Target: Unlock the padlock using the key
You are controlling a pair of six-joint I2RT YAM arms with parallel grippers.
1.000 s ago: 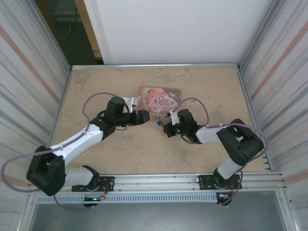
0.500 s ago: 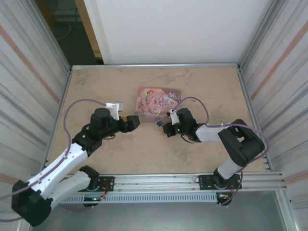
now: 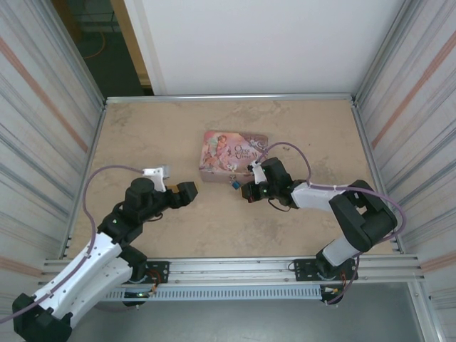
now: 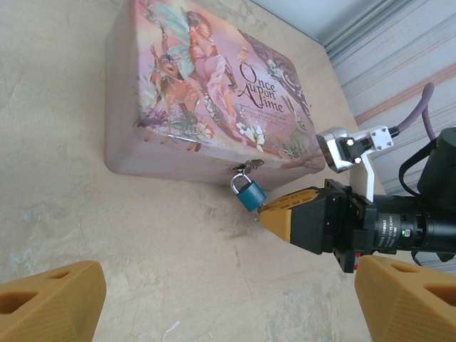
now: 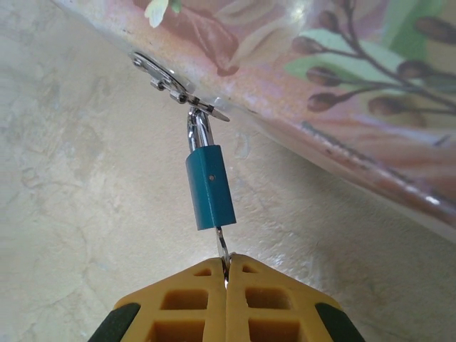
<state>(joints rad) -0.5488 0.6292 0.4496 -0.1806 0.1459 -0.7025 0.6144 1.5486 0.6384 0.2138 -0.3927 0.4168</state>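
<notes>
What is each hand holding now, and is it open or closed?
Left hand: open, holding nothing.
Right hand: closed on the key, which sits in the padlock.

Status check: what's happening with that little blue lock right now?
Right gripper shut on key, tip in base of padlock. Padlock hanging from hasp of pink tin. Left gripper open, off the tin. Nothing in the way.

You get bright, even light; shadows faint & soft. Top cam: dark doorway (image 3: 103, 43) at 11 o'clock. Right wrist cam: pink tin (image 5: 356, 78) slightly blurred toward 1 o'clock.
</notes>
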